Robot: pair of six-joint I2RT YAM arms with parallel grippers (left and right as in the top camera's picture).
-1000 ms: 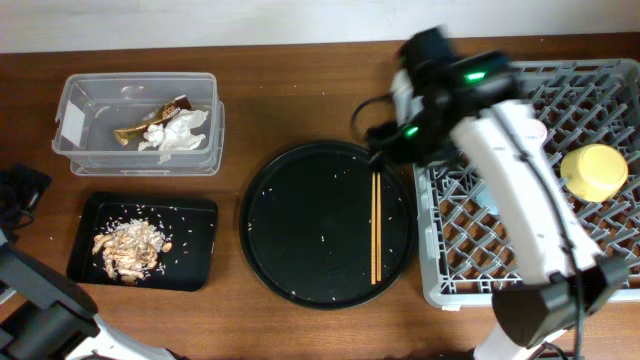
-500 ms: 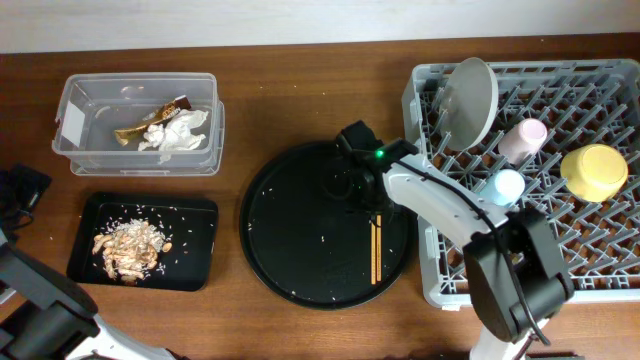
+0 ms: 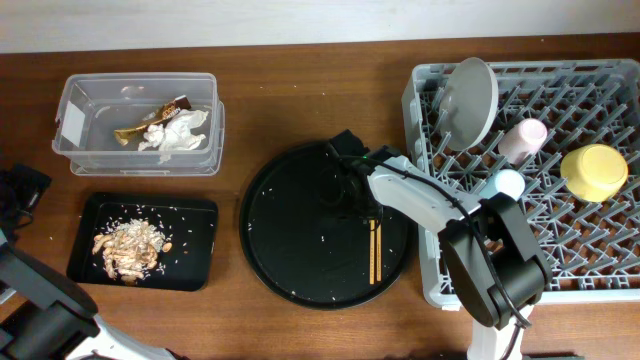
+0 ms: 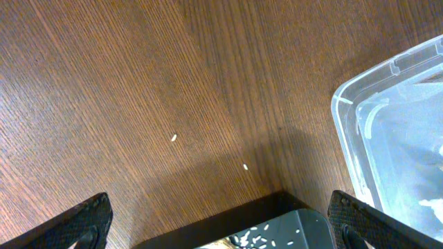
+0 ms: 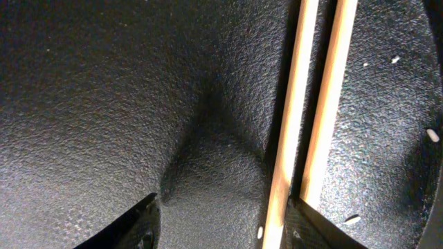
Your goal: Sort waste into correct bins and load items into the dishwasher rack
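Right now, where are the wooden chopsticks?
In the overhead view, the chopsticks lie at the right of the round black tray, beside the dishwasher rack, partly under the right tool.

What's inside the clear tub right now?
A crumpled white tissue and a brown-and-gold wrapper lie in the clear tub. Anything beneath the tissue is hidden.

The overhead view is bright, even and sharp. The tub [image 3: 100, 165] and rack [image 3: 590, 250] throw only short soft shadows on the desk [image 3: 300, 90]. The left wrist view is sharp too, with pale glare on the tub wall at the right. The right wrist view is very close and dim. There the round tray [image 5: 104, 83] looks grainy, a dark shadow lies in the middle, and the chopsticks [image 5: 294, 104] are a little soft.
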